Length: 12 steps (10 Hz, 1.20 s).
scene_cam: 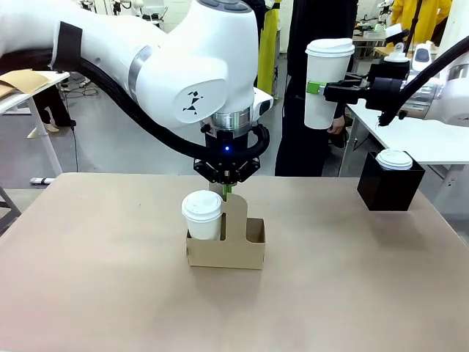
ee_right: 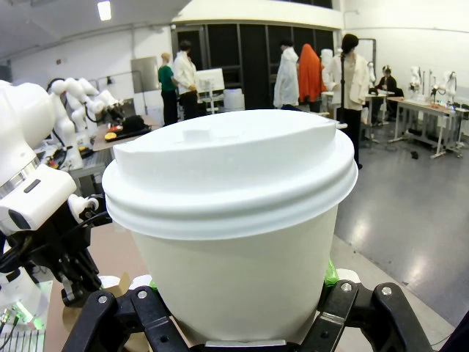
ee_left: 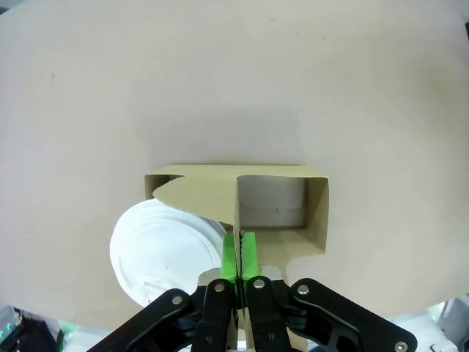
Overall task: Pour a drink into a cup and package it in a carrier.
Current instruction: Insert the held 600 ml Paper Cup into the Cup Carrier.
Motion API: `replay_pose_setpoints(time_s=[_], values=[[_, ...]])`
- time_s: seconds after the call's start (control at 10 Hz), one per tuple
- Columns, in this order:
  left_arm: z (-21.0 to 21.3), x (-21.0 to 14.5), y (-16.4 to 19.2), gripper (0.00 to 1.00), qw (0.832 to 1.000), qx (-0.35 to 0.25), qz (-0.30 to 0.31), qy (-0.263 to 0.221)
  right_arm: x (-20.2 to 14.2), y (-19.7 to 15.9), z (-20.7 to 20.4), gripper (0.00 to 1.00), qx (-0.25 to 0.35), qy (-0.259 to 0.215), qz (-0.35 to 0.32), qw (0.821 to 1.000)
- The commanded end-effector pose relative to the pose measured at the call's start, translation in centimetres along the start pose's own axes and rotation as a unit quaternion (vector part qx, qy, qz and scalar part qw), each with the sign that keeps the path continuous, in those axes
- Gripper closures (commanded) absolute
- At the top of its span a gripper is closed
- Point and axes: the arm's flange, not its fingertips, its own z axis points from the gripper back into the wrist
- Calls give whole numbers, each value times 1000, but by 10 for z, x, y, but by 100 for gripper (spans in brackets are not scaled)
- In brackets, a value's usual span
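1. While the carrier [scene_cam: 233, 253] sat on the counter [scene_cam: 102, 293], the left claw [scene_cam: 226, 192] pinched its centre handle; a lidded cup [scene_cam: 202, 214] sat in one pocket.
2. Right claw [scene_cam: 322, 89] gripped the tall cup [scene_cam: 327, 66] aloft.

Left arm [scene_cam: 183, 66]: reaching in over the middle, wrist pointing straight down.
Left claw [ee_left: 239, 242]: pinching its green pads together on the carrier's [ee_left: 278, 176] upright handle.
Right arm [scene_cam: 440, 81]: hanging raised, forearm running roughly level.
Right claw [scene_cam: 322, 89]: clasping the cup [scene_cam: 326, 73] from the side, apparently around mid-height.
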Motion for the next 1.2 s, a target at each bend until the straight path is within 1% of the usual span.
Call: replay_pose_setpoints(time_s=[0.0, 0.1, 0.2, 0.3, 0.4, 0.5, 0.6, 0.7, 0.8, 1.0, 1.1], values=[[-1, -2, 1, 98, 1000, -2, 0, -5, 3, 2, -2, 19, 2, -8, 0, 1000], [0, 0, 0, 40, 1000, 0, 0, 0, 3, 2, -2, 19, 2, -8, 0, 1000], [8, 2, 8, 40, 1000, -10, -2, -8, 3, 2, -2, 19, 2, -8, 0, 1000], [17, 3, 14, 0, 1000, -17, -6, -11, 3, 2, -2, 19, 2, -8, 0, 1000], [31, 4, 20, 36, 999, -29, -12, -17, 0, 0, 0, 19, 0, 0, 0, 1000], [45, 5, 29, 0, 999, -39, -23, -19, -5, -6, 3, 19, 29, 1, -16, 999], [57, 6, 39, 0, 998, -45, -43, -7, -14, -12, 3, 19, 64, 4, -26, 998], [70, 7, 52, 0, 996, -57, -63, 1, -25, -12, 2, 19, 105, -5, -37, 994], [80, 7, 69, 0, 994, -69, -84, 6, -39, -4, -3, 19, 139, -9, -41, 989], [93, 8, 113, 0, 985, -94, -144, 11, -75, 16, -19, 19, 182, -3, -47, 982], [96, 4, 137, 0, 977, -109, -184, -2, -92, 27, -28, 19, 191, 8, -51, 980]])
